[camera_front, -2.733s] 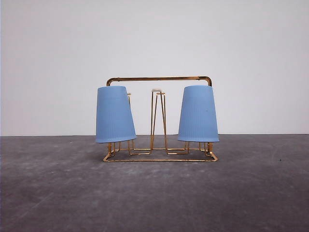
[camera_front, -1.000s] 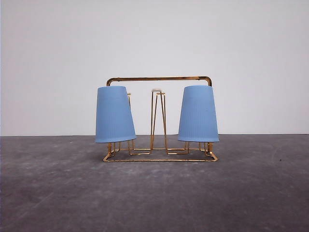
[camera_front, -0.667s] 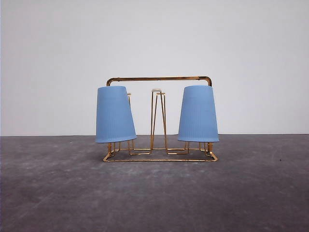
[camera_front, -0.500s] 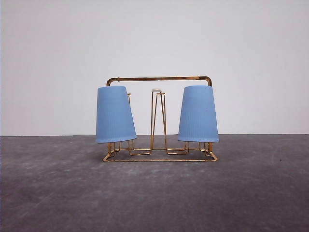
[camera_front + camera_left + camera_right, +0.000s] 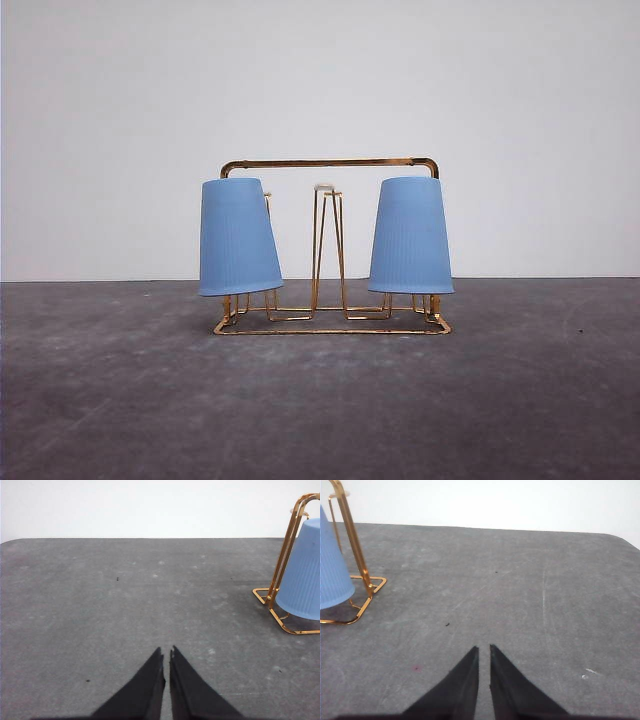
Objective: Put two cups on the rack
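A: The rack [image 5: 330, 245] stands mid-bench [image 5: 320, 400], and both cups are on it, upside down over the end prongs. The left cup [image 5: 238, 237] tilts a little; the right cup [image 5: 411, 236] sits nearly straight. The white-tipped middle prong [image 5: 327, 250] between them is bare.

B: And the arms? The left gripper [image 5: 165, 655] hangs above bare bench, fingers pressed almost together, nothing between them, the rack well off to its side.

A: Same with the right gripper [image 5: 484, 650]: tips nearly touching, holding nothing, over bare bench away from the rack.
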`<move>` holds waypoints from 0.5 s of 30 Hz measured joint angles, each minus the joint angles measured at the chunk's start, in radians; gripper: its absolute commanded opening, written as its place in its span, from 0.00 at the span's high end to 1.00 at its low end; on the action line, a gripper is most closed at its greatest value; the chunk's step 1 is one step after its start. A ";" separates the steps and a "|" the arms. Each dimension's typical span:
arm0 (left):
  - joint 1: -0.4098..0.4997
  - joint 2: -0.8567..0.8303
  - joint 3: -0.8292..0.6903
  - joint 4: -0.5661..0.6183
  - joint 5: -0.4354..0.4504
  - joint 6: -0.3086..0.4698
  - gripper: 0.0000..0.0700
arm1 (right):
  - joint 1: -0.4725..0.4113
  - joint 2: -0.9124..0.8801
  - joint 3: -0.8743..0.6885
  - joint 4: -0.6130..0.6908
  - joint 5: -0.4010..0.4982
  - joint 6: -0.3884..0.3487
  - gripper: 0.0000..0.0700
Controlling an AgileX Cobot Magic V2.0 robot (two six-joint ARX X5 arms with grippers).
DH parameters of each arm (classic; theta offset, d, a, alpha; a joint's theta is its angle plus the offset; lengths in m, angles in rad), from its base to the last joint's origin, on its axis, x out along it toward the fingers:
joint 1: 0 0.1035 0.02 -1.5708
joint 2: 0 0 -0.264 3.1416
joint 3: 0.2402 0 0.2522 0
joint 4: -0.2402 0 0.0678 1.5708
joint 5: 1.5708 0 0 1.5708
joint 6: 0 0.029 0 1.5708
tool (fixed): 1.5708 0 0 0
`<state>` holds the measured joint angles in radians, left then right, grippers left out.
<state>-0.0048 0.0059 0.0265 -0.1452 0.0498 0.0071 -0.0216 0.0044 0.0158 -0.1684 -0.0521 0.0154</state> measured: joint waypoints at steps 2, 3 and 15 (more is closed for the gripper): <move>0.000 0.000 0.000 0.000 0.000 0.000 1.00 | 0.000 0.000 0.000 0.000 0.000 0.000 0.94; 0.000 0.000 0.000 0.000 0.000 0.000 1.00 | 0.000 0.000 0.000 0.000 0.000 0.000 0.94; 0.000 0.000 0.000 0.000 0.000 0.000 1.00 | 0.000 0.000 0.000 0.000 0.000 0.000 0.94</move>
<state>-0.0048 0.0059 0.0265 -0.1452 0.0498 0.0071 -0.0216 0.0044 0.0158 -0.1680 -0.0521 0.0151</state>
